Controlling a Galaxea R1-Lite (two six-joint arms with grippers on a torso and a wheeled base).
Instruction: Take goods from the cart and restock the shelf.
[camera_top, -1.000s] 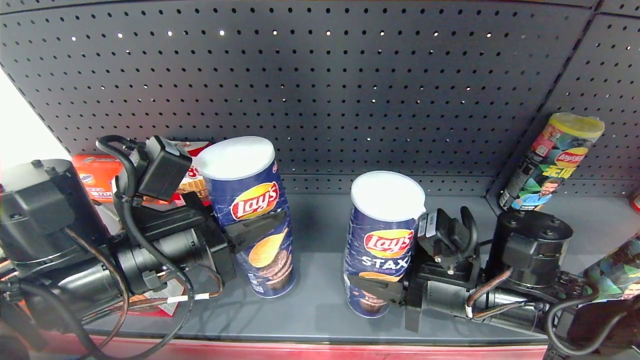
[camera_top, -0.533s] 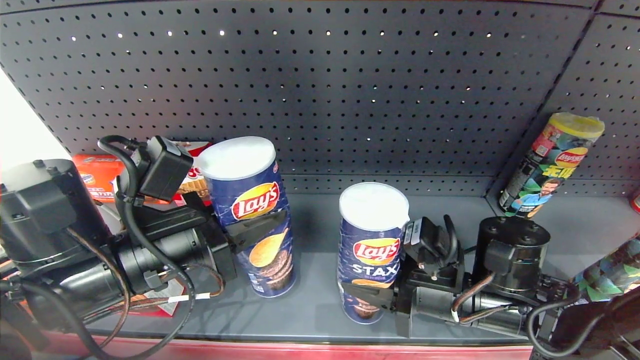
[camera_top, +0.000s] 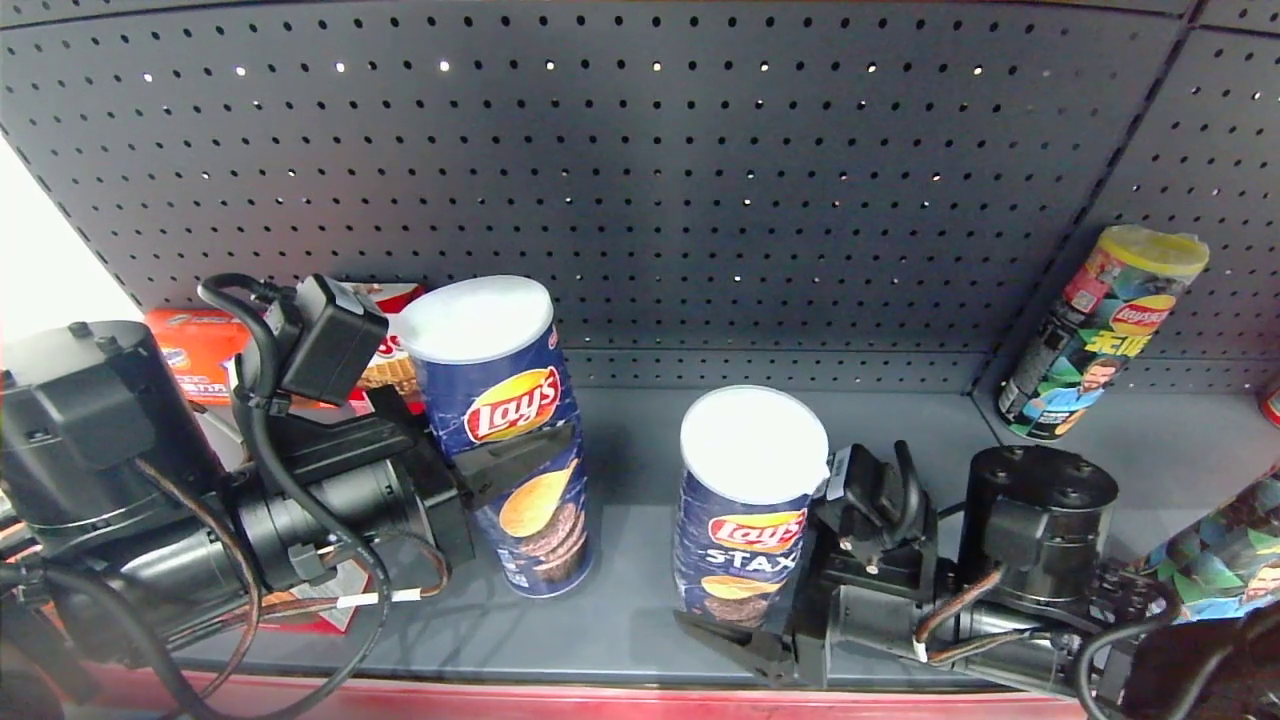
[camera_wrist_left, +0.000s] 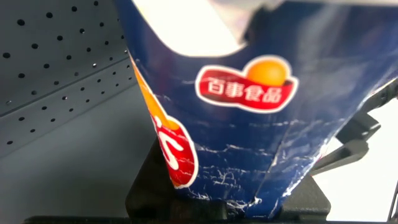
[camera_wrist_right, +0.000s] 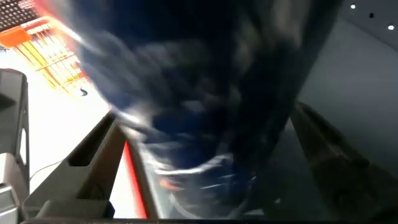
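Two dark blue chip cans with white lids stand upright on the grey shelf (camera_top: 640, 440). The left can (camera_top: 495, 400) is held round its middle by my left gripper (camera_top: 512, 448), which is shut on it; it shows close up (camera_wrist_left: 261, 124) in the left wrist view. The right can (camera_top: 750, 500) stands near the shelf's front edge. My right gripper (camera_top: 735, 600) is open around its lower part, with the near finger (camera_top: 735, 645) standing off in front of it. In the right wrist view this can (camera_wrist_right: 211, 106) sits between the two fingers (camera_wrist_right: 93, 149).
A yellow-lidded can (camera_top: 1100, 330) leans against the pegboard back at the right, and another colourful can (camera_top: 1230, 550) is at the right edge. Red and orange boxes (camera_top: 190, 350) lie behind my left arm. The shelf's red front lip (camera_top: 600, 700) runs below.
The right can came forward and slightly left with my right gripper, then the gripper's near finger swung away from it. The left arm and its can stayed put.
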